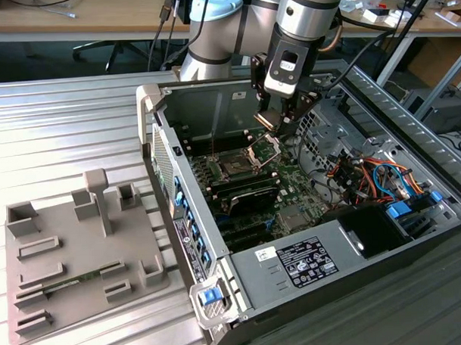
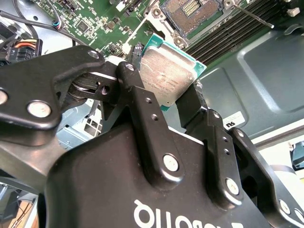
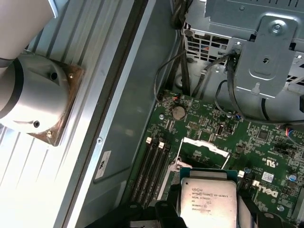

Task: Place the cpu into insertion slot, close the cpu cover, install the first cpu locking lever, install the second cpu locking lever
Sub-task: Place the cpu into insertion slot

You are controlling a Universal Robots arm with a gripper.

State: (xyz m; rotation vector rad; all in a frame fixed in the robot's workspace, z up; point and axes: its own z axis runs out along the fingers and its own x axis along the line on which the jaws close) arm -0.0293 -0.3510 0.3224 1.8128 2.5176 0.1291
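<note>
My gripper [image 1: 275,124] hangs inside the open computer case, shut on the cpu [image 1: 264,120]. Both wrist views show the cpu [image 2: 167,78] [image 3: 207,198] pinched by its edges between the black fingers [image 2: 137,102], silvery metal top facing the cameras. The insertion slot [image 1: 234,167] [image 2: 191,11] lies bare on the green motherboard, below the held chip and toward the exterior view's left. The cpu cover [image 1: 264,147] [image 3: 204,145] stands swung up on its hinge beside the slot, just under the gripper. A thin locking lever [image 2: 251,16] sticks out by the slot.
The case's metal walls [image 1: 213,105] surround the motherboard. Orange and blue cables [image 1: 371,174] bunch at the exterior view's right, near the drive bay. Memory slots [image 3: 153,164] run beside the socket. A grey fixture tray [image 1: 67,254] with blocks lies outside the case at the exterior view's left.
</note>
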